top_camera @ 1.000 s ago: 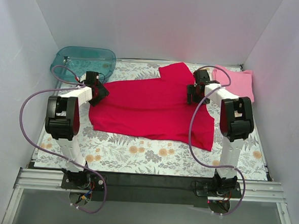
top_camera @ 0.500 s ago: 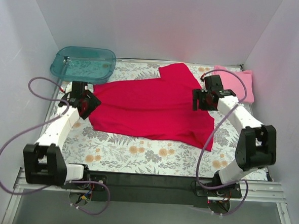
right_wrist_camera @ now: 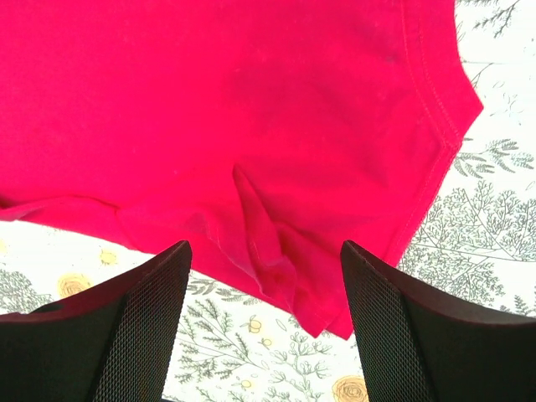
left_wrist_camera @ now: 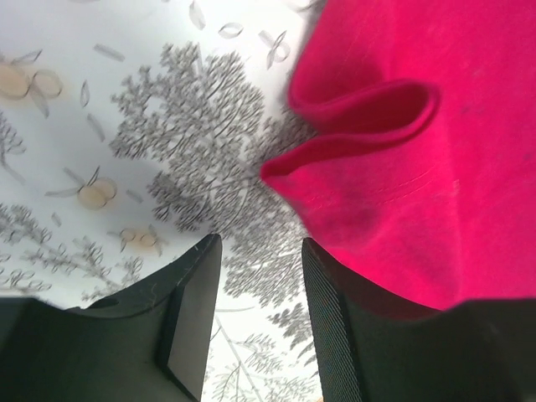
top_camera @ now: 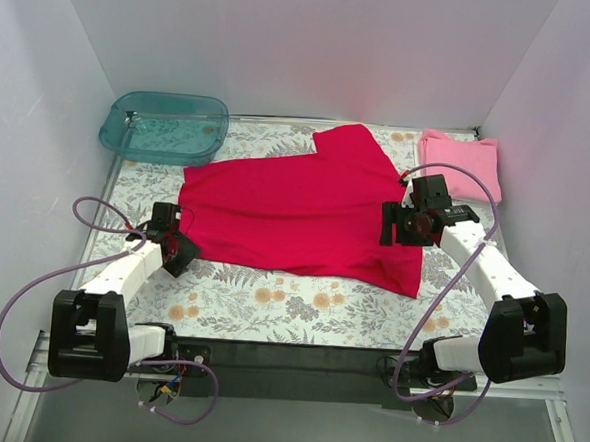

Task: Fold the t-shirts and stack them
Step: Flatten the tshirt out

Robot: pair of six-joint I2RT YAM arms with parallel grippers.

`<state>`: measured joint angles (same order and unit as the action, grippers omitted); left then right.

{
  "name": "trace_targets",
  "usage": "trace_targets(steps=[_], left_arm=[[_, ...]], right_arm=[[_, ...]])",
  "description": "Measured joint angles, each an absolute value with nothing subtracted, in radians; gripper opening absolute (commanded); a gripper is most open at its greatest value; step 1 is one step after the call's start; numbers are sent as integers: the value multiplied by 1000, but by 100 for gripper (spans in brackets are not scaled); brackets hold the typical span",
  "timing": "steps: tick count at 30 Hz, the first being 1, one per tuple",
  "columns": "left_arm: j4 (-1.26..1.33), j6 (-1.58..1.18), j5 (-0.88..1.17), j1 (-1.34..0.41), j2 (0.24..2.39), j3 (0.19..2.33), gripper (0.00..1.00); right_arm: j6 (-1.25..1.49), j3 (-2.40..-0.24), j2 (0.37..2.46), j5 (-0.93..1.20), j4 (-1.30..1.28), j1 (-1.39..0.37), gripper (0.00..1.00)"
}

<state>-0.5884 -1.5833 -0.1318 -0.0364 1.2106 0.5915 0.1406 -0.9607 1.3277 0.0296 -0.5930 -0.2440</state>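
The crimson red t-shirt lies spread across the middle of the floral cloth, partly folded, one sleeve pointing to the back. The light pink t-shirt lies folded at the back right. My left gripper is open and empty, low at the red shirt's near left corner; in the left wrist view that folded corner lies just ahead of my gripper. My right gripper is open and empty above the red shirt's right side; the right wrist view shows a wrinkled hem between the fingers.
A teal translucent tub stands at the back left corner. White walls close in the left, back and right sides. The floral cloth shows bare along the near edge, in front of the red shirt.
Both arms have drawn back toward the near side and the right one has risen. My left gripper moved from the shirt's far left edge to its near left corner. The red shirt lies as before.
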Motion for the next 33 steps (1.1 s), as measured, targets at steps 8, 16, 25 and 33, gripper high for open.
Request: trace_targets(steps=[8, 16, 25, 33], left_arm=[[-469, -1587, -149, -36, 1272, 591, 41], [-428, -1590, -182, -37, 1297, 599, 41], [-421, -1596, -197, -41, 1336, 618, 4], [-618, -1611, -210, -49, 1331, 721, 0]], right_arm=[[128, -941, 1315, 33, -598, -244, 66], [127, -940, 1315, 34, -598, -244, 66], [127, -939, 1314, 34, -605, -244, 66], [130, -935, 1273, 25, -646, -244, 67]])
